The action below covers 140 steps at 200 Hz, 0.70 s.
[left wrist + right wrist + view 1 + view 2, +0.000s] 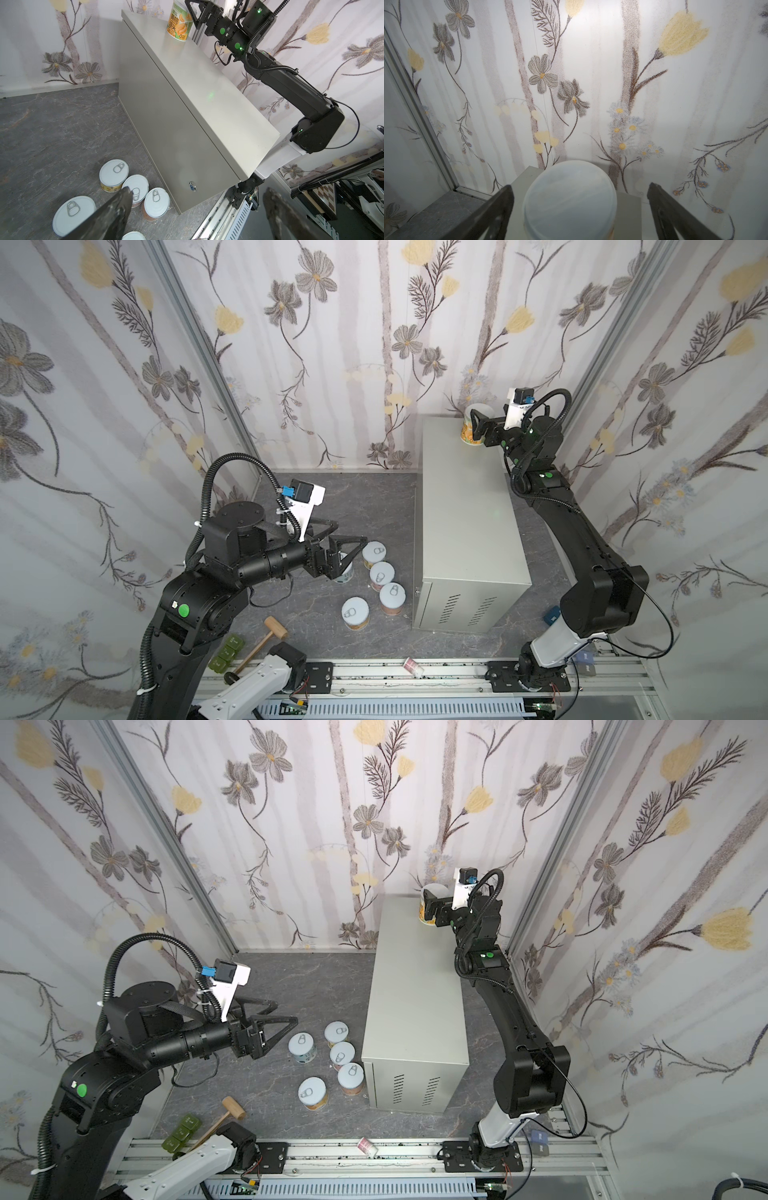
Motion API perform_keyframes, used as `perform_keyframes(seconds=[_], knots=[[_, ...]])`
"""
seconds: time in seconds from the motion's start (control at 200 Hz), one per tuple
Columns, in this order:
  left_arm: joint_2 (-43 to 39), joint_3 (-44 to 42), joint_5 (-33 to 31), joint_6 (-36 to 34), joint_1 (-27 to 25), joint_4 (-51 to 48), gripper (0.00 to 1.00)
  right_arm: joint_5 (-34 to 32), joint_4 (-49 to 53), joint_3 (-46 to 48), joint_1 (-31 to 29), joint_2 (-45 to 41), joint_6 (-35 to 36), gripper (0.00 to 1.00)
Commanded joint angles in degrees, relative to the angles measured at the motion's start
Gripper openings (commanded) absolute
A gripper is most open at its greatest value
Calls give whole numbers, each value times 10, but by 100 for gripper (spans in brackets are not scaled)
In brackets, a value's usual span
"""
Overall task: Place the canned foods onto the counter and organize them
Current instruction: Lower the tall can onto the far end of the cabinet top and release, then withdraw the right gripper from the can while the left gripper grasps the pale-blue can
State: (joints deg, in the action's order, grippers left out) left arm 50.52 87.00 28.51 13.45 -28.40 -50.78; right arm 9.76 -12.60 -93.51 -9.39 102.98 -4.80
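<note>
The counter (465, 510) is a tall light grey cabinet right of centre, seen also in the left wrist view (207, 93). One can with an orange and green label (468, 436) (179, 25) stands upright on its far corner. My right gripper (478, 423) (580, 187) is open, its fingers on either side of that can's pale lid (569, 199) with gaps showing. Several more canned foods (382, 574) (343, 1054) (156, 202) stand on the dark floor left of the counter. My left gripper (351, 531) (197, 189) hovers open and empty above the cluster's left side.
A wooden mallet (270, 637) and small green blocks (226, 651) lie on the floor at front left. A small pink and white item (412, 666) rests on the front rail (457, 674). A blue object (552, 616) lies beside the right arm's base. Floral walls enclose three sides.
</note>
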Motion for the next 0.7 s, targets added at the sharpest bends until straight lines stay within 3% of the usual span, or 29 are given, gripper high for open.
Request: perform_keyframes(seconds=[0.0,0.35,0.455,0.58,0.694], knots=[[7,-9,-56,-1,0,5,100,6,9,1,2,-14,7,100],[41,-97,-177,50,1,-15,100,27,82,93,-18,-147,-12,100],[72,-115,-239,75,3,-43,100,4,133,121,-44,-205,-1,100],[104,-158,-253,95,5,-35,100,-50,188,147,-93,-267,15,100],[127,-196,-263,121,11,-8,100,-57,221,175,-121,-321,19,100]])
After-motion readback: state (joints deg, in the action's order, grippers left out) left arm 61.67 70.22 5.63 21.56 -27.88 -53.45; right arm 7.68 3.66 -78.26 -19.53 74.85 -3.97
